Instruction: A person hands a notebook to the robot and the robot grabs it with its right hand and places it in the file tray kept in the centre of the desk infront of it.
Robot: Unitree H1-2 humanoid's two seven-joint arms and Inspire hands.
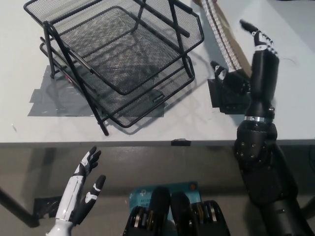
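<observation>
Black right hand closing around the lower end of a spiral-bound notebook, beside the wire file tray.

The right hand point(246, 73) was closing on the notebook point(227, 37) near its lower end, thumb on the spiral side and fingers only starting to curl; the book stood tilted on edge above the desk point(147, 128), just right of the file tray point(118, 59). The tray's stacked black mesh tiers held nothing visible and sat over grey tape point(59, 101). The white left hand point(81, 194) rested below the desk edge at lower left, fingers spread, holding nothing.
</observation>
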